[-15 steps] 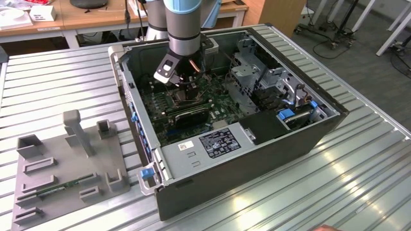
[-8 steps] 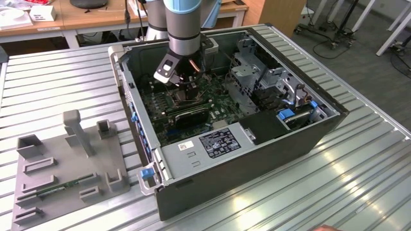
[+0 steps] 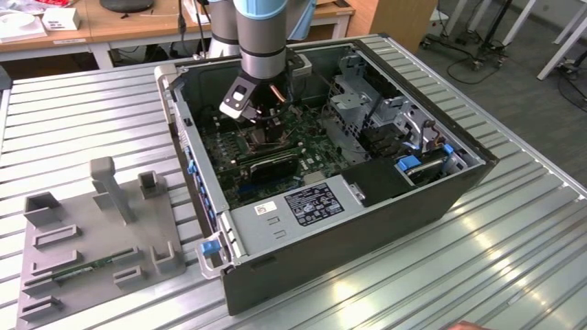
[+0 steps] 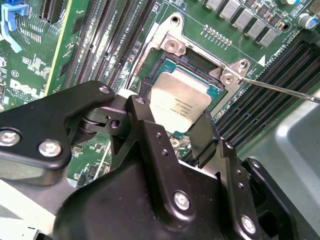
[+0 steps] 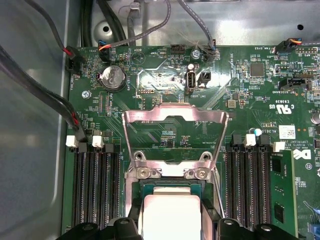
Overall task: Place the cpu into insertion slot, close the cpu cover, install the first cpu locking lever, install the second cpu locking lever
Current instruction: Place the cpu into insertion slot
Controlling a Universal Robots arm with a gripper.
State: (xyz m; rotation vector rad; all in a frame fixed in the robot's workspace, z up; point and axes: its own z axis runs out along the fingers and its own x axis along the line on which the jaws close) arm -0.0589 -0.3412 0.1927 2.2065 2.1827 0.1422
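Note:
In both wrist views the cpu [image 4: 181, 100] [image 5: 170, 210], a flat square chip with a silvery-tan top, lies level in the insertion slot [image 4: 196, 61] [image 5: 170, 186], the dark socket on the green motherboard [image 4: 100, 30]. My gripper [image 4: 172, 111] [image 5: 171, 221] [image 3: 261, 118] reaches down into the open computer case, its black fingers [image 4: 143, 97] pressed against two opposite edges of the chip. The cpu cover [image 5: 175, 116], a thin silvery frame, stands swung open beyond the socket's hinge screws. A thin locking lever [image 4: 280, 90] sticks out beside the socket.
The case [image 3: 385, 206] lies on its side on a ribbed metal table [image 3: 513, 247]. Black memory slots [image 5: 95, 190] [image 5: 250, 185] flank the socket, and cables [image 5: 45, 100] run along the case wall. A grey fixture plate [image 3: 92, 240] with upright blocks lies at the exterior view's left.

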